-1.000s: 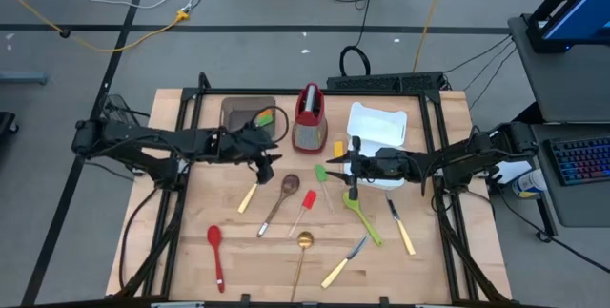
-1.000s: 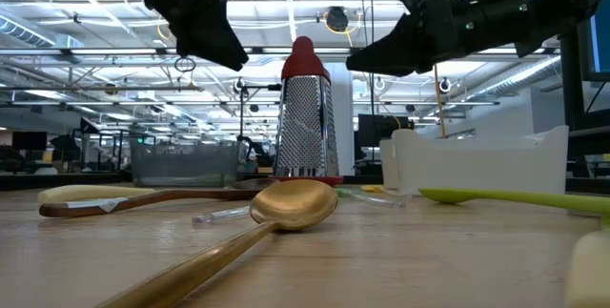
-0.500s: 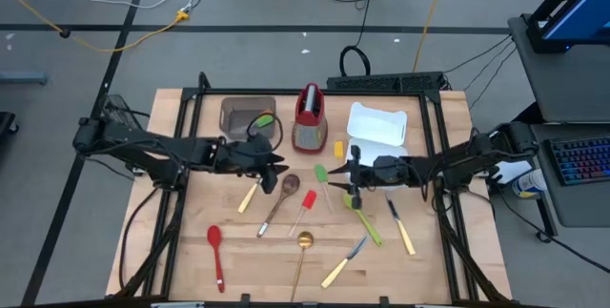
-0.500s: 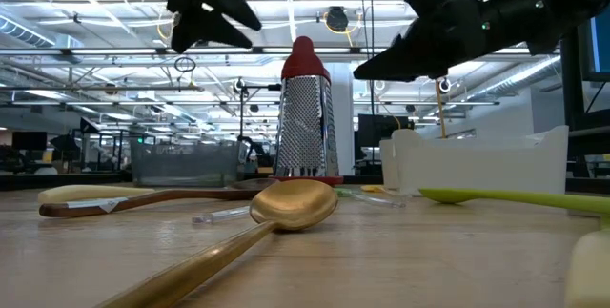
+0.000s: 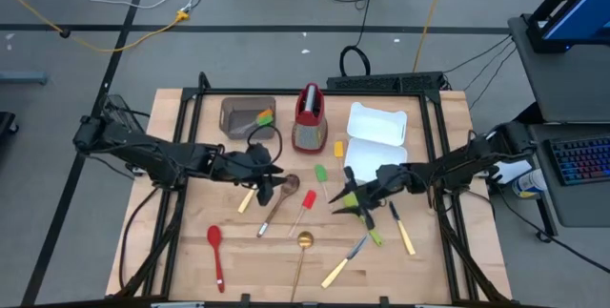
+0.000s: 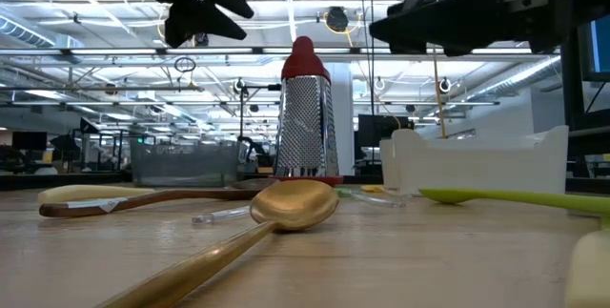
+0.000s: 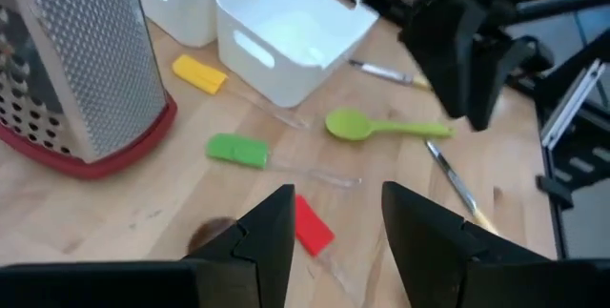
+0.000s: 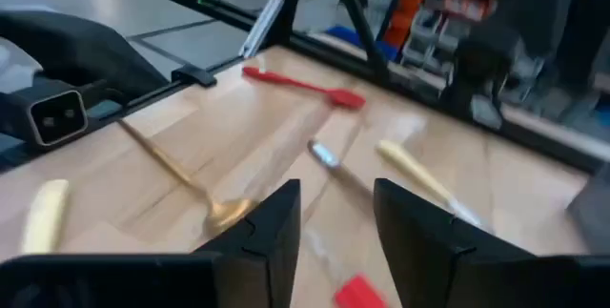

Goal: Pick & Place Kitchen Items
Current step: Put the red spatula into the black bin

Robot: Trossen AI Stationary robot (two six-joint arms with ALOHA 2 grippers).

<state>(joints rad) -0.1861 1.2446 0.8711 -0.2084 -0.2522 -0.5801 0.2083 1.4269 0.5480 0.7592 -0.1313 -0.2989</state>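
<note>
Both tools, the left tool point(image 5: 272, 170) and right tool point(image 5: 345, 199), hang parted and empty above the worktop point(image 5: 191, 241), where most utensils, like the gold spoon point(image 5: 302, 248) and red spoon point(image 5: 215, 251), await sorting.
</note>
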